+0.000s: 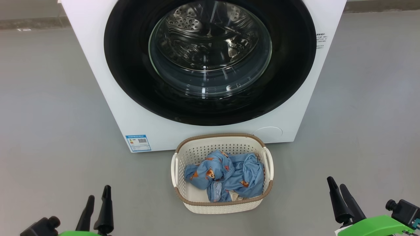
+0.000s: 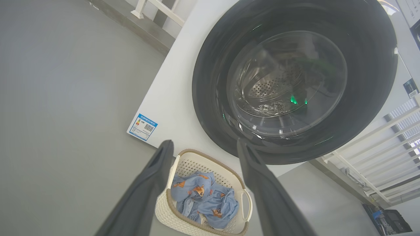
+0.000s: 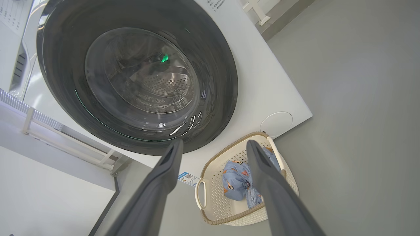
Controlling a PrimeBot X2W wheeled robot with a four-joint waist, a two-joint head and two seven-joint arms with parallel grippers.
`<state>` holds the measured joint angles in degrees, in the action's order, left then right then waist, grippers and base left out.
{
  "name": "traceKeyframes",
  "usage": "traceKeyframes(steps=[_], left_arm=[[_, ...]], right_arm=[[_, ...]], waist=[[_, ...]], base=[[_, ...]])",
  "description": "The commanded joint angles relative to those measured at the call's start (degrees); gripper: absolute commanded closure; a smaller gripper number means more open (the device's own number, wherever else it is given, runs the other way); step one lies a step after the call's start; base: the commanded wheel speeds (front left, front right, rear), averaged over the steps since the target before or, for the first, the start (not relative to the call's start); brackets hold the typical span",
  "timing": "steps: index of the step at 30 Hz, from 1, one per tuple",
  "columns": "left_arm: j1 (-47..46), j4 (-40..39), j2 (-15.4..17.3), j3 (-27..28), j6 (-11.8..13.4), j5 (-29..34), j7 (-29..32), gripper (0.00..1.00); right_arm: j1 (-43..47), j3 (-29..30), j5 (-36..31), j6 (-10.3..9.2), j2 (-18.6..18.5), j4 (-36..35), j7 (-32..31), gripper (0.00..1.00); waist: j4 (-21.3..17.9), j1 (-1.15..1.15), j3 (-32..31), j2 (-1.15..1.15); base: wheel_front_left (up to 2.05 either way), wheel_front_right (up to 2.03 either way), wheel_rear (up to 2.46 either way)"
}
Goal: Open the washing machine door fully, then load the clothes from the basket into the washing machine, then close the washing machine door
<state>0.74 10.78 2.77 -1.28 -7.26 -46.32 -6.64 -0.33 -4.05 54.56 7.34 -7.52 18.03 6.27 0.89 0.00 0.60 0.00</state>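
Left gripper [image 1: 98,192], right gripper [image 1: 335,182] splayed, empty; glossy round door [image 1: 131,82] (bulging glass [image 1: 210,49]) shut; perforated basket [image 1: 220,135].

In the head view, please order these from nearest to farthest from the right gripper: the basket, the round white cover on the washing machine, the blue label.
1. The basket, on the floor to the left of the right gripper.
2. The round white cover, low right on the washing machine front.
3. The blue label, low left on that front.
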Motion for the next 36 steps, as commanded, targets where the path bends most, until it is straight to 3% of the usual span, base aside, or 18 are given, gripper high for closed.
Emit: traceKeyframes(steps=[1,36], left_arm=[[-1.30,-2.21,0.91,1.04,-0.13,2.56,-0.75,0.00],[-1.70,-4.91,1.47,0.82,-0.20,28.25,-6.07,0.00]], right_arm=[[-1.40,-1.10,-2.08,0.09,-1.14,-1.32,1.05,0.00],[-1.49,-0.40,-26.20,0.13,-1.32,0.94,6.43,0.00]], waist=[[0.06,0.00,0.07,0.00],[-0.18,0.00,0.95,0.00]], base=[[0.00,0.00,0.00],[0.00,0.00,0.00]])
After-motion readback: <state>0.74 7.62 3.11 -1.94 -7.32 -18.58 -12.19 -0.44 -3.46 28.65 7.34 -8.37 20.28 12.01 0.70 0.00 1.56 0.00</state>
